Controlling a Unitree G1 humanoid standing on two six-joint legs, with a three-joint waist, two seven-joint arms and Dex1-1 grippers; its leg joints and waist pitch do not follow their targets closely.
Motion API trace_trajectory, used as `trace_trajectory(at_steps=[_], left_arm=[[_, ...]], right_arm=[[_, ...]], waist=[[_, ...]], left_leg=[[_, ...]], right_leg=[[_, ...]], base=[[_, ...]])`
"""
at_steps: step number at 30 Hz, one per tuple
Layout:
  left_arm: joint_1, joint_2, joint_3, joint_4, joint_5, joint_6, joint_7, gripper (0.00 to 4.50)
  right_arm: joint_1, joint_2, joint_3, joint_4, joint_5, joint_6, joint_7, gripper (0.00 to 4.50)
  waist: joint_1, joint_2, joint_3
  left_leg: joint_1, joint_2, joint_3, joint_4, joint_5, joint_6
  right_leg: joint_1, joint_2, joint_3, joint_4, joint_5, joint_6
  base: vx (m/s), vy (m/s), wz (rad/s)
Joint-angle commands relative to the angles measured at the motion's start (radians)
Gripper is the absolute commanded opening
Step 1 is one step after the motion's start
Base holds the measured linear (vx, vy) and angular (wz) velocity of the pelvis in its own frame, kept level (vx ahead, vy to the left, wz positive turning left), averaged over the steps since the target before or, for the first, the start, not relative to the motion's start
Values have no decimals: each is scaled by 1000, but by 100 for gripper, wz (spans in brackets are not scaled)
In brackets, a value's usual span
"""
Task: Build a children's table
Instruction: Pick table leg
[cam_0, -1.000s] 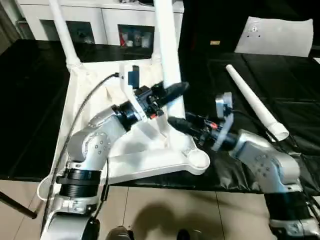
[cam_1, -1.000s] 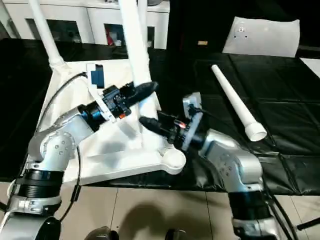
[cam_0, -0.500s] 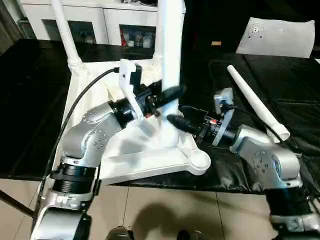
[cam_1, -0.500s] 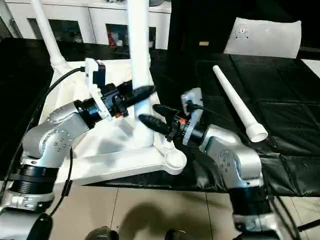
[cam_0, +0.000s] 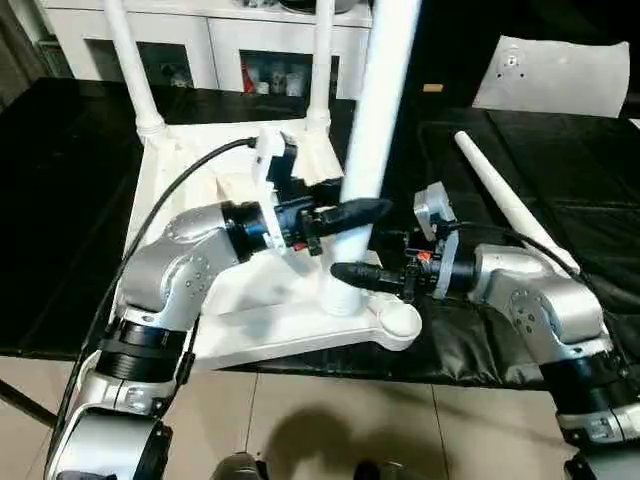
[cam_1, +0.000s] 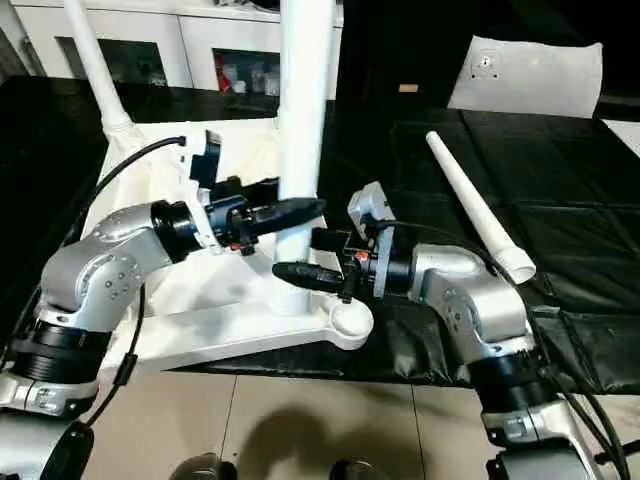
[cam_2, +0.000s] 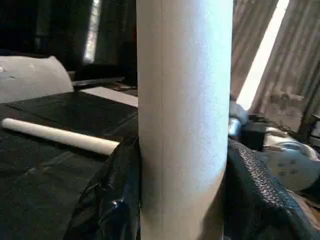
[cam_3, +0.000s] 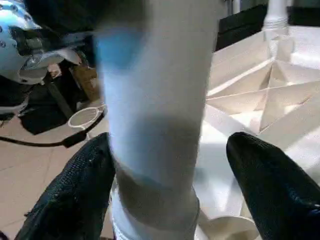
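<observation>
While standing tall beside near corner hole of upside-down table top, leg held by left tool. Right tool wide, not gripping, low by leg's foot.

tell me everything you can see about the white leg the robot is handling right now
The long white tapered plastic tube leg stands nearly upright, tilting slightly, its lower end on the near part of the upturned white ribbed tabletop, beside an empty round corner socket. The left gripper clamps it partway up; the right gripper is open around its base, one finger clearly apart.
</observation>
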Motion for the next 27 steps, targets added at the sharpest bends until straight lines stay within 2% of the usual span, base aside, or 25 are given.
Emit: trace_trajectory(at_steps=[1,3,5,8,16,19,20,27], left_arm=[[-23,0,-16,-12,-10,12,-28,188],[-24,1,-22,-14,-10,15,-36,188],[-26,1,-26,-14,-11,16,-43,188],[-28,-2,-29,-13,-13,17,-48,188],[-34,1,-42,-9,-9,20,-75,188],[-35,5,-46,-8,-9,20,-83,188],[-36,6,-46,-7,-9,20,-87,188],[-40,2,-43,0,-10,11,-95,188]], right_arm=[[-18,-9,15,8,-16,-15,36,371],[-21,-8,23,11,-17,-15,48,371],[-24,-5,29,19,-20,-21,60,342],[-26,0,33,23,-22,-26,66,332],[-33,8,36,35,-24,-27,92,254],[-33,7,37,35,-18,-22,102,249],[-34,8,37,36,-18,-21,105,216],[-34,14,36,44,-20,-21,115,194]], waist=[[-2,-14,-91],[-1,-13,-92],[-1,-12,-93],[-2,-12,-92],[-2,-14,-92],[-1,-13,-92],[-1,-14,-92],[-1,-14,-92]], left_leg=[[14,29,-6,-73,-198,22],[15,29,-6,-73,-193,22],[15,30,-6,-73,-193,23],[15,29,-6,-73,-196,21],[15,30,-6,-74,-198,20],[16,29,-6,-73,-197,22],[16,29,-6,-73,-196,22],[15,30,-6,-73,-193,21]], right_leg=[[60,-67,48,-74,-474,-74],[60,-68,50,-73,-469,-76],[61,-67,50,-72,-461,-82],[62,-67,49,-72,-461,-84],[61,-67,49,-72,-472,-80],[61,-67,49,-73,-474,-79],[61,-67,49,-73,-477,-78],[61,-68,49,-72,-475,-80]], base=[[0,0,0],[0,0,0],[0,0,0],[0,0,0],[0,0,0],[0,0,0],[0,0,0],[0,0,0]])
